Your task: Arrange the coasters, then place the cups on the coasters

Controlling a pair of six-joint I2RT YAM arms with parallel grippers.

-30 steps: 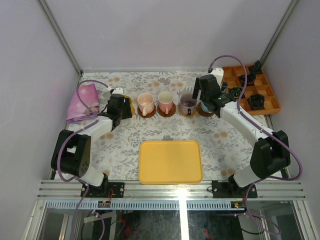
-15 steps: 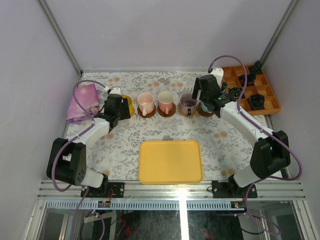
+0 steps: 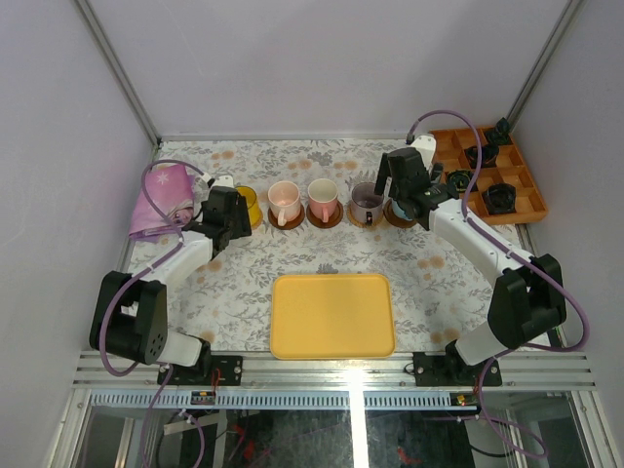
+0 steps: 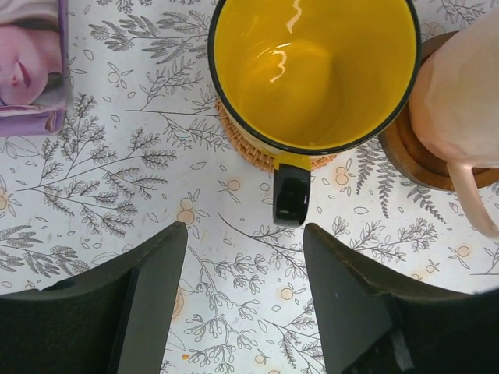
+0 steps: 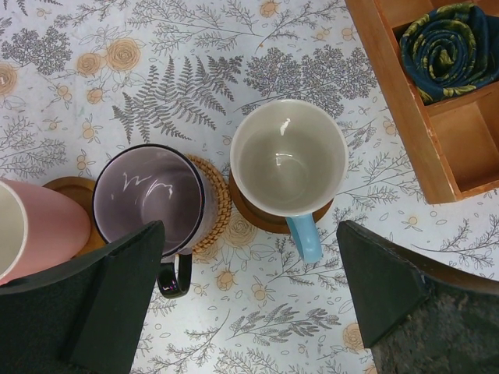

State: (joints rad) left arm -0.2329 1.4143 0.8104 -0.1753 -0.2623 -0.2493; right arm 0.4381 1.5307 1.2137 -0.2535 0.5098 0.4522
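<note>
Five cups stand in a row on coasters along the far side. The yellow cup (image 3: pixel 250 205) (image 4: pixel 312 70) sits on a light woven coaster (image 4: pixel 242 144), its black handle toward my left gripper (image 3: pixel 226 213) (image 4: pixel 243 234), which is open and empty just short of it. A pale pink cup (image 3: pixel 284 202) (image 4: pixel 460 101) rests on a dark coaster (image 4: pixel 413 160). Then come the pink cup (image 3: pixel 323 198) and the grey-purple cup (image 3: pixel 367 202) (image 5: pixel 152 195). The light blue cup (image 5: pixel 288 156) stands on a dark coaster (image 5: pixel 257 218). My right gripper (image 3: pixel 402 190) (image 5: pixel 249 234) hangs wide open above it, holding nothing.
A flat yellow tray (image 3: pixel 331 314) lies in the near middle. An orange compartment box (image 3: pixel 492 175) (image 5: pixel 405 93) with small dark items stands at the far right, close to the blue cup. A pink-purple packet (image 3: pixel 161 200) (image 4: pixel 31 62) lies far left beside the yellow cup.
My left gripper has drawn back slightly from the yellow cup, which now shows fully on its coaster. The right arm has hardly moved.
</note>
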